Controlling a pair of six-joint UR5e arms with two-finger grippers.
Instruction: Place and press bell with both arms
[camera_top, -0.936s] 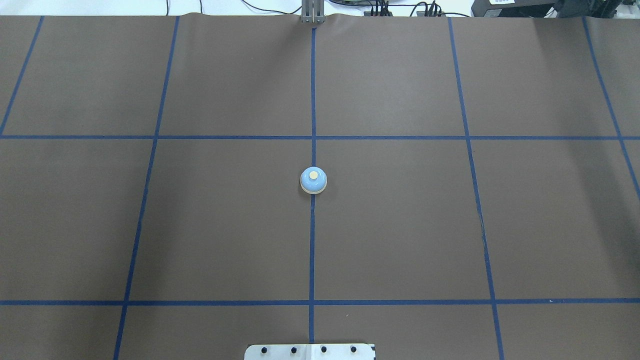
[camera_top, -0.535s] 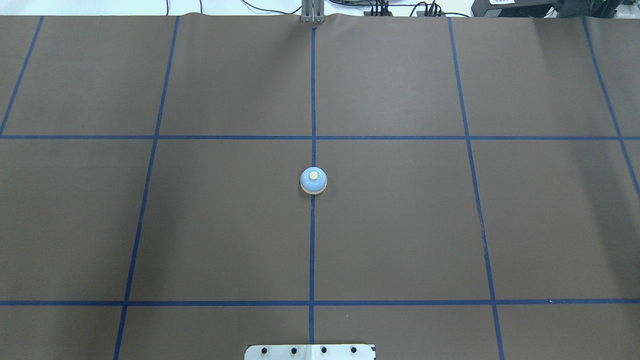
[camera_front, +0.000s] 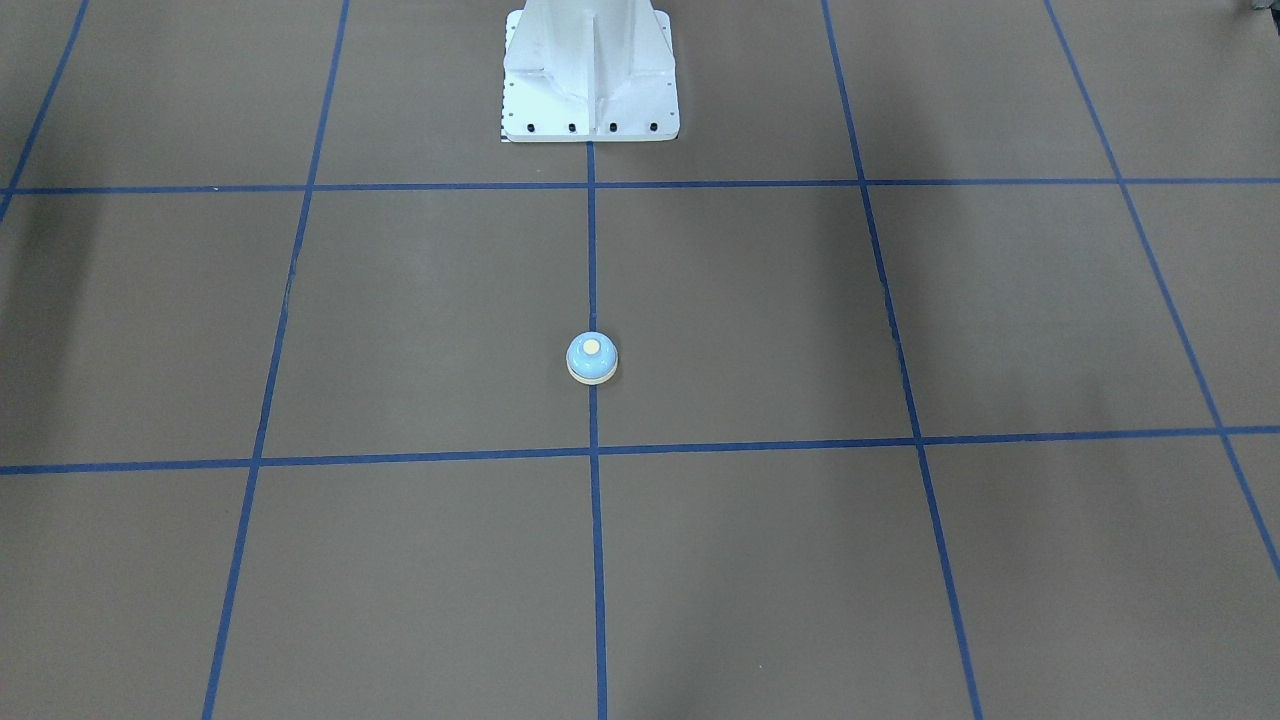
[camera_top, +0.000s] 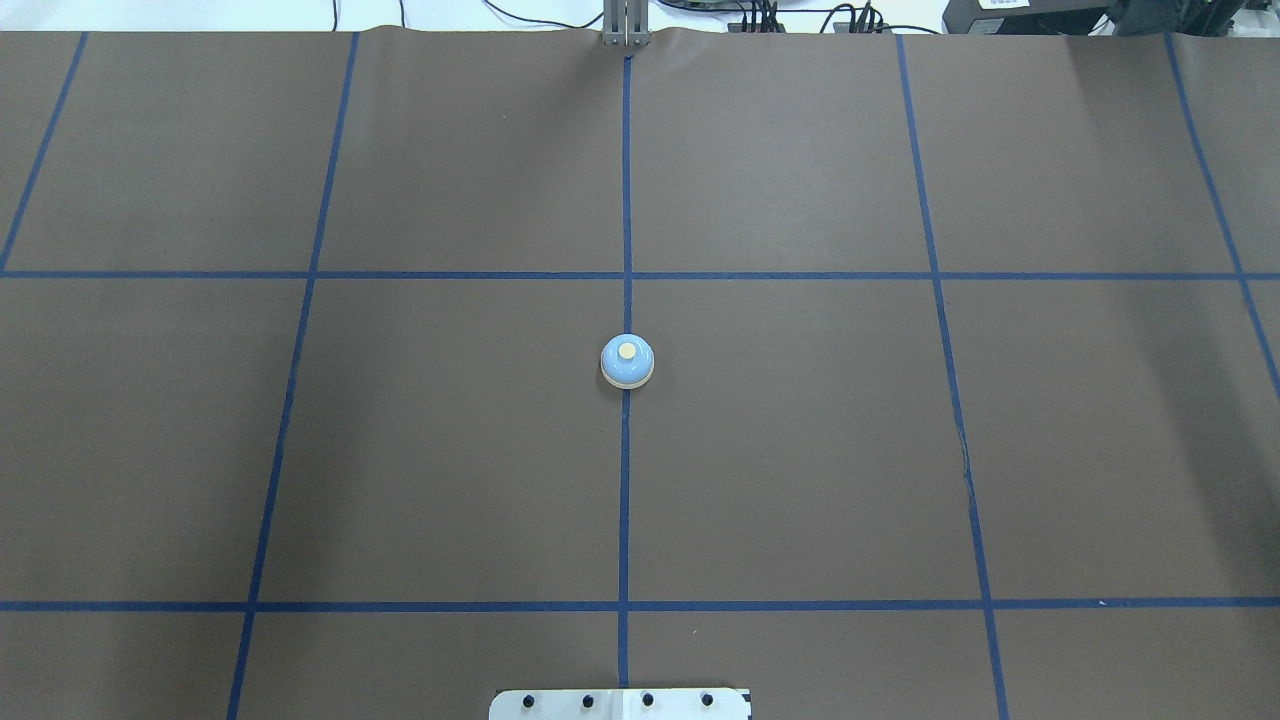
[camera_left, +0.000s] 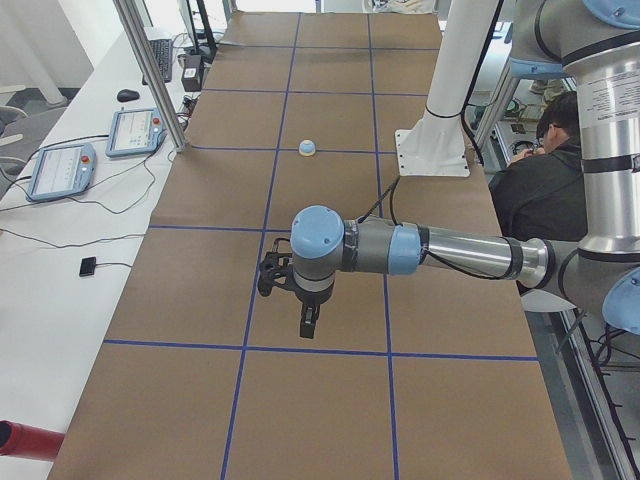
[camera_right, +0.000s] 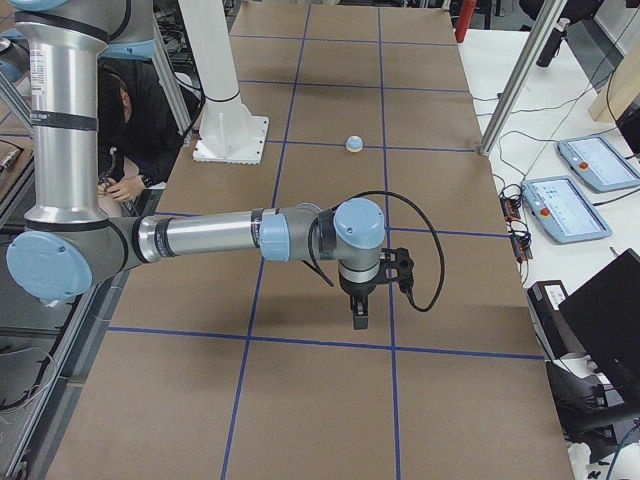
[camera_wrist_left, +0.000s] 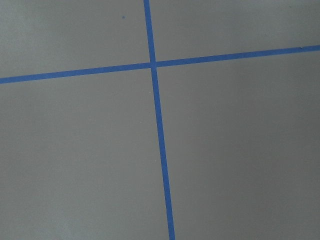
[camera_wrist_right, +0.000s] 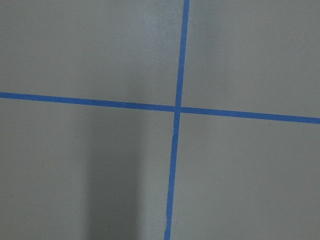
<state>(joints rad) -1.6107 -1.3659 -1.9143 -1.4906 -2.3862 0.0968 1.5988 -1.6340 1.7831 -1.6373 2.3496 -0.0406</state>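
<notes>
The bell stands upright in the middle of the table, on the centre tape line and well away from every edge. Nothing touches it. The left gripper hangs over the table towards its left end and the right gripper towards its right end, both far from the bell. I cannot tell how either's jaws stand. The bell looks placed. Judging by this, grasping and pressing remain, unless already done.
</notes>
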